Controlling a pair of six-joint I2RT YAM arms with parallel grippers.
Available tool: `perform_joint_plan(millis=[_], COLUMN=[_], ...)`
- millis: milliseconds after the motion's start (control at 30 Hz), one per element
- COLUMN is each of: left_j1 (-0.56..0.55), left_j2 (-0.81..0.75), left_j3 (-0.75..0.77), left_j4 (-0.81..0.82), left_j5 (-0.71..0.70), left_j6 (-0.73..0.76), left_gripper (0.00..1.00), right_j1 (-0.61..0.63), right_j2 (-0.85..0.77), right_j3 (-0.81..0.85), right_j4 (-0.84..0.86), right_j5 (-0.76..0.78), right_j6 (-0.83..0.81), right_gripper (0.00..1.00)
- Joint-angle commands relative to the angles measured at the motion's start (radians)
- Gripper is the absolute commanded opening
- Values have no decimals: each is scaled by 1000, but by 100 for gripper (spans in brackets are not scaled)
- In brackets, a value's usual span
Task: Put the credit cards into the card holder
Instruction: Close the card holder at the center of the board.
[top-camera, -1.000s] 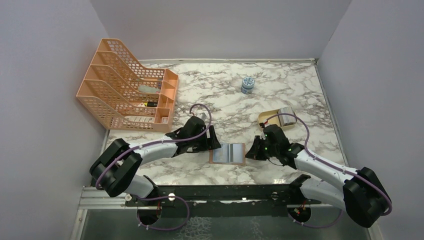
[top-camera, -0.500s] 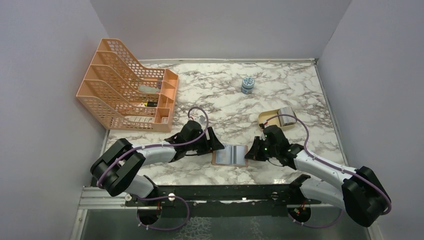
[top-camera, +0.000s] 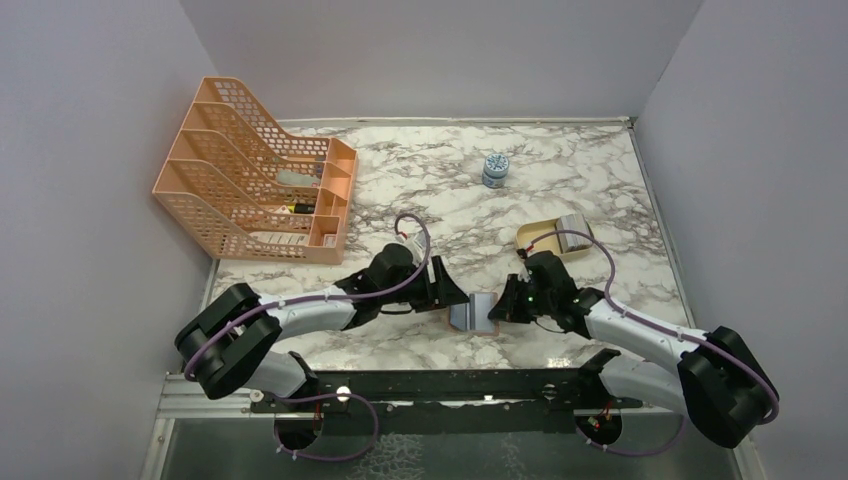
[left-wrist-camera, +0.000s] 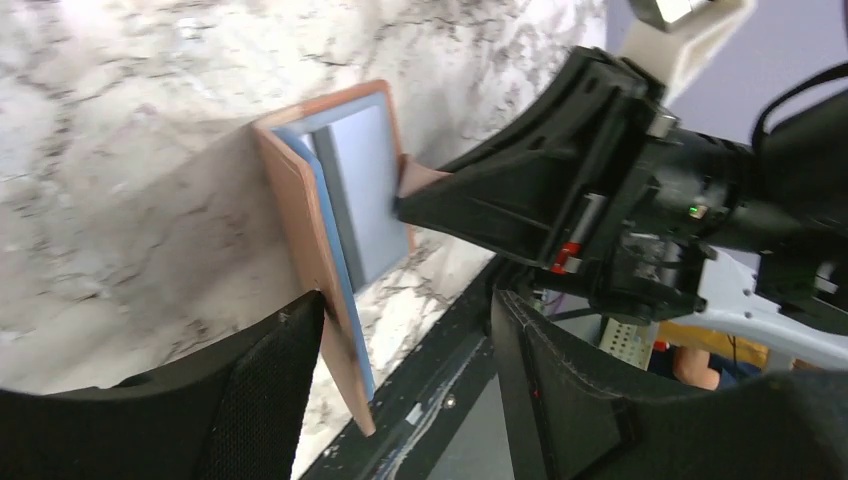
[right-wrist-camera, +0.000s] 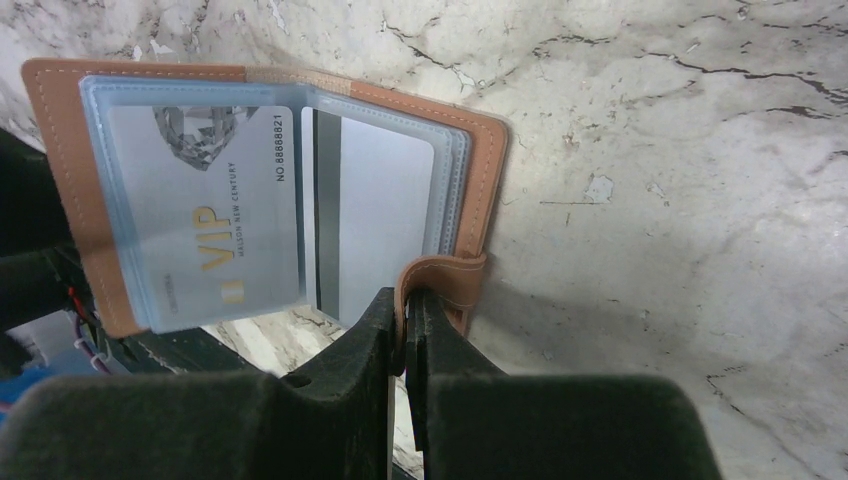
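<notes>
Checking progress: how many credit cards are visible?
2, both in the wallet's sleeves: a VIP card opposite the strap, a plain grey card on the strap side. Others may be hidden.

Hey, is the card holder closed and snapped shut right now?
No, the card holder is open, its clear sleeves showing a VIP card.

Close to the near edge of the worktop (top-camera: 600, 180), about the middle: the card holder (top-camera: 470, 312), half folded up. Inside its sleeves, side by side: the credit cards (right-wrist-camera: 205, 225). Just left of it, the left end effector (top-camera: 447, 297), fingers spread on both sides of the left cover. Just right of it, the right end effector (top-camera: 497, 312), pinched on the strap. In the far left corner, a file rack (top-camera: 255, 190). Near the far edge, a small jar (top-camera: 495, 170). Toward the right edge, a tray (top-camera: 545, 232).
</notes>
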Motion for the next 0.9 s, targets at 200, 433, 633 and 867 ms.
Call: perform_joint_plan(millis=[200,433,633,867], left_j1=[-77,-90,-91,-92], left_j2=[88,179,223,264], left_j3=[126,176,185,188], left_j4=[67,65,64,63], left_j5=[49,62,59,55], left_j6=[39,95,111,125], left_gripper=[60,55,50,43], right_j1=[9,9,8,8], right_j2=[9,10,-73,-101], right_j3=[15,84,118,126], right_j4=[-7,-128,-251,-295], right_j5=[27,110,208,238], right_j6=[1,4,7,0], right_gripper=[1,11,25,24])
